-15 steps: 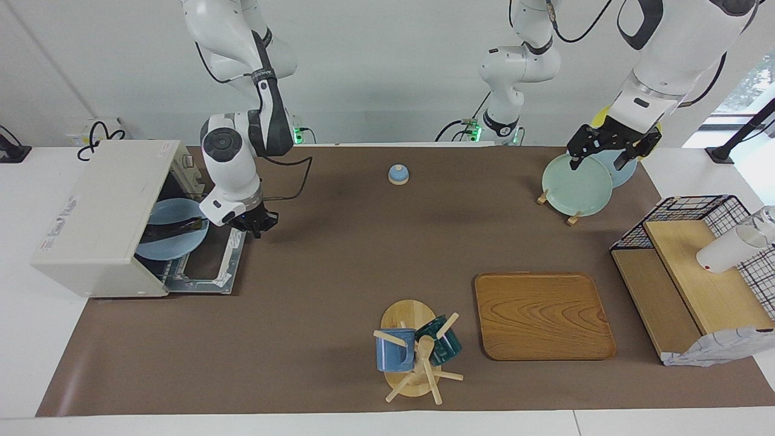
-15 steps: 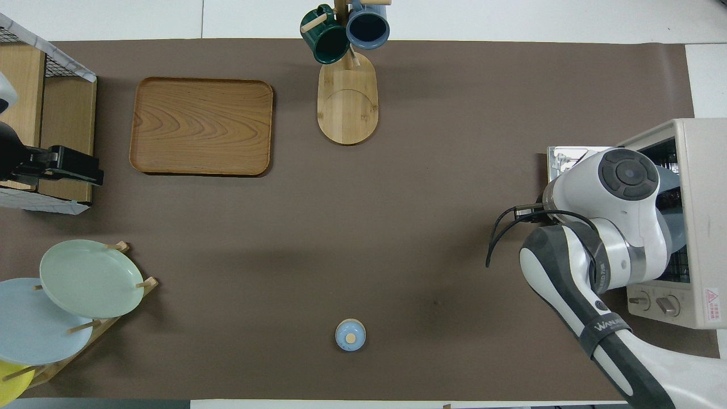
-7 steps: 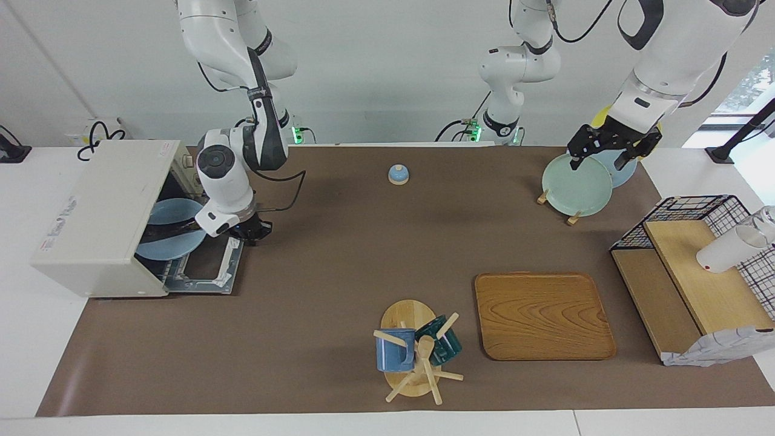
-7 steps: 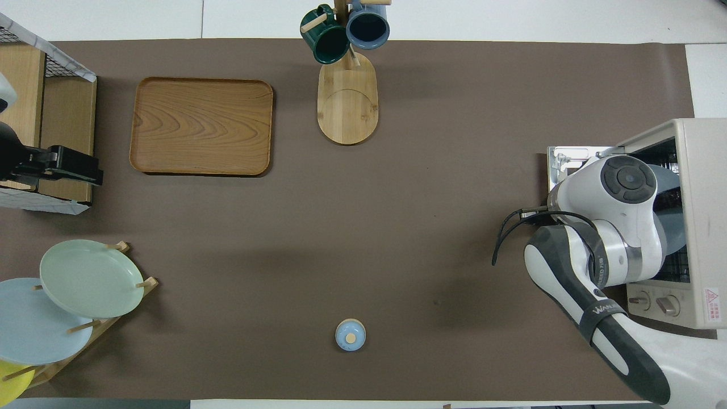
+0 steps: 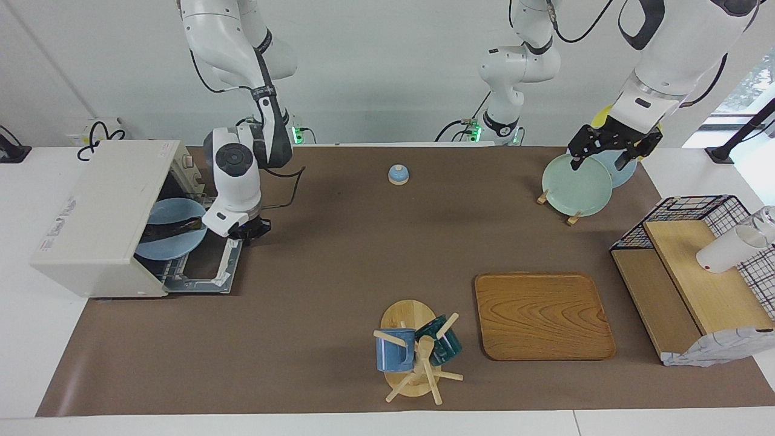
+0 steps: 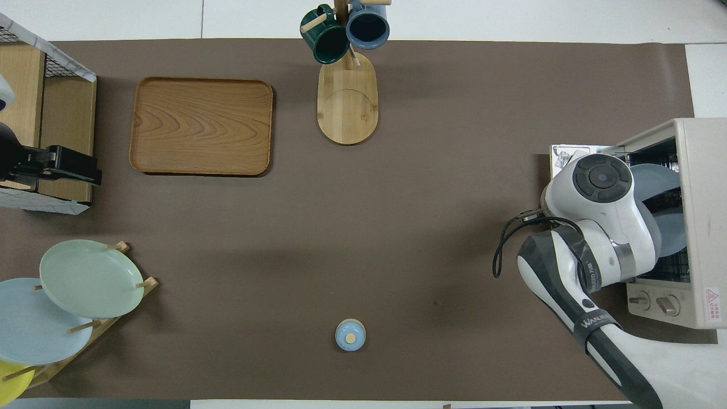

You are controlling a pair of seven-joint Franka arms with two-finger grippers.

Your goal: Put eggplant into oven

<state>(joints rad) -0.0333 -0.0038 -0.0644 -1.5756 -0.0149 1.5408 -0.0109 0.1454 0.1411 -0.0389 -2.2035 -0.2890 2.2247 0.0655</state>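
The off-white oven [image 5: 97, 212] stands at the right arm's end of the table, its door [image 5: 200, 269] folded down flat. Inside it a blue plate [image 5: 158, 245] carries the dark eggplant [image 5: 172, 227]. The oven [image 6: 701, 216], plate [image 6: 673, 233] and part of the eggplant [image 6: 667, 197] also show in the overhead view. My right gripper [image 5: 247, 231] is low at the corner of the open door nearest the robots, apart from the plate. In the overhead view its wrist hides it. My left gripper [image 5: 598, 158] waits high by the shelf's edge.
A plate rack [image 5: 575, 181] with green and blue plates stands near the left arm's base. A small blue knob [image 5: 398, 174], a wooden tray [image 5: 543, 315], a mug tree [image 5: 415, 351] and a wire-and-wood shelf [image 5: 696, 278] are also on the brown mat.
The right arm's wrist has turned and drawn slightly toward the oven door's corner. The plate with the eggplant has stayed in the oven. The left arm has not moved.
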